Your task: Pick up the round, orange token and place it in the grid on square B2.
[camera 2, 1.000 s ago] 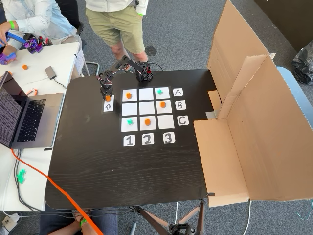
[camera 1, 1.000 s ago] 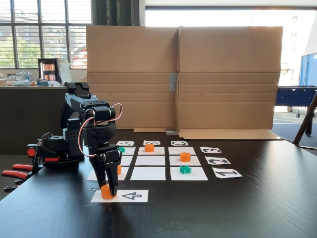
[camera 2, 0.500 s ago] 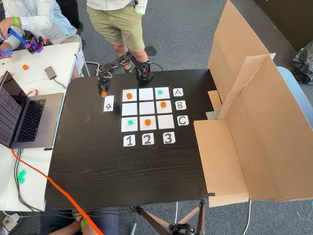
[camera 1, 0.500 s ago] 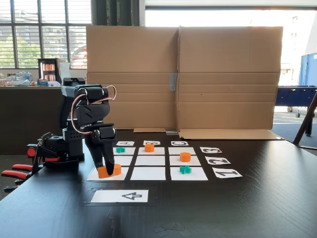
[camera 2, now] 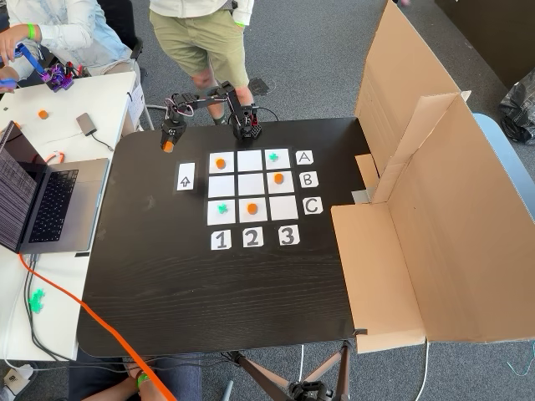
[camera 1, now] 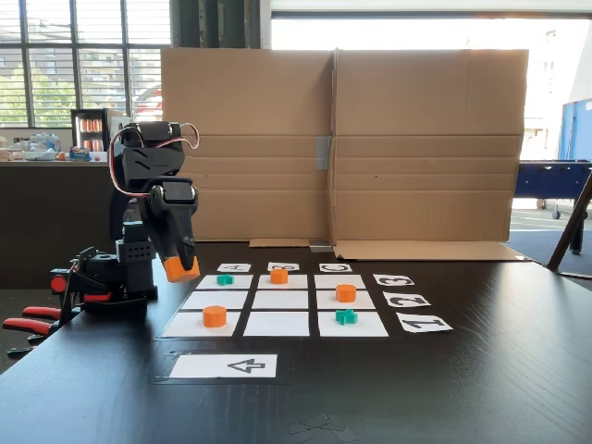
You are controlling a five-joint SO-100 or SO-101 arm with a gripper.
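My gripper (camera 1: 179, 266) hangs raised above the table, left of the grid, shut on a round orange token (camera 1: 183, 271). In the other fixed view the gripper (camera 2: 169, 144) holds this token (camera 2: 168, 148) above the table's far edge, beyond the arrow sheet (camera 2: 185, 177). The grid (camera 1: 277, 324) of white squares holds three more orange tokens and two teal pieces. Its centre square B2 (camera 1: 280, 300) is bare, also bare (camera 2: 250, 185) from above.
A tall cardboard wall (camera 1: 342, 148) stands behind the grid. Letter and number cards (camera 2: 252, 237) edge the grid. Red-handled clamps hold the arm's base to the table. A laptop (camera 2: 46, 205) sits on the side table, and a person (camera 2: 201, 42) stands behind the arm.
The gripper lifted the orange token off the arrow sheet, rose, and swung back toward the arm's side of the table. The tokens on the grid stayed put.
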